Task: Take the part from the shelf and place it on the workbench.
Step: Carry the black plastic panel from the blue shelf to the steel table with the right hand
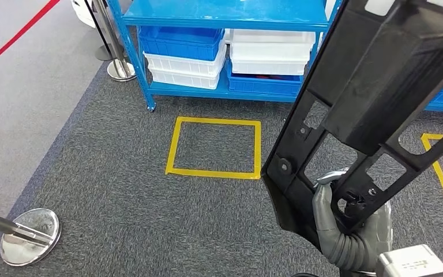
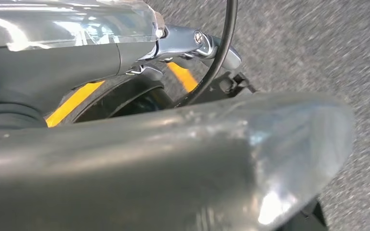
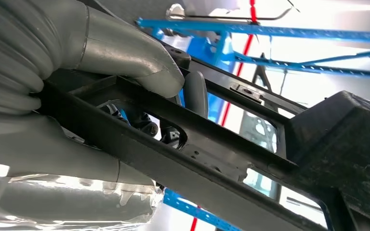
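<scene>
A large black plastic part (image 1: 375, 86), a long frame with cut-outs and a boxy block at its upper end, rises slantwise at the right of the head view. My right hand (image 1: 346, 231) grips its lower bar from below. In the right wrist view the grey thumb (image 3: 120, 53) lies over one black bar of the part (image 3: 250, 149), and dark fingers curl under it. The blue shelf (image 1: 219, 14) stands ahead, beyond the carpet. My left hand (image 2: 173, 163) shows as a blurred grey thumb close to the lens above the carpet; I cannot make out how its fingers lie.
The shelf's lower level holds a blue bin (image 1: 179, 40) and white bins (image 1: 271, 57). A yellow tape square (image 1: 213, 147) marks the carpet before it, and another tape mark (image 1: 438, 167) lies at right. Stanchion bases (image 1: 32, 236) (image 1: 121, 69) stand at left.
</scene>
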